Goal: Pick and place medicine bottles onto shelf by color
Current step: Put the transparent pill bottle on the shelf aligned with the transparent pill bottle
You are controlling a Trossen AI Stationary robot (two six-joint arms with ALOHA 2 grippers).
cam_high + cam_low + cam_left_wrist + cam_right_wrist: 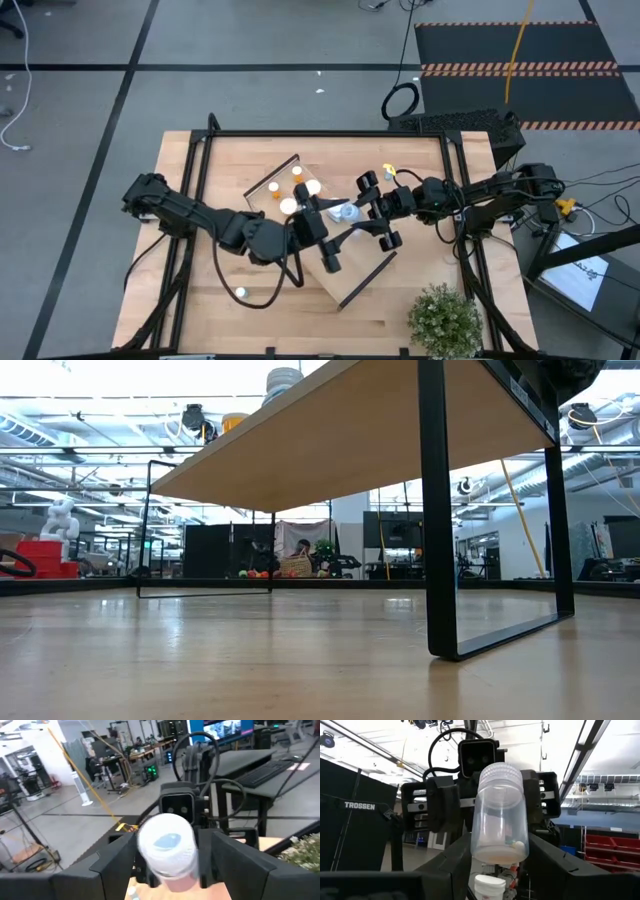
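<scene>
High view: right tool prob. gripping clear bottle [346,212].

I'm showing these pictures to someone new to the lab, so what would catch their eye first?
Most striking is the clear bottle held up in mid-air over the shelf, with the left gripper and the right gripper meeting at it from opposite sides, nose to nose. Behind them, orange bottles with white caps cluster at the shelf's far end, and a green plant sits at the table's near right corner.
</scene>
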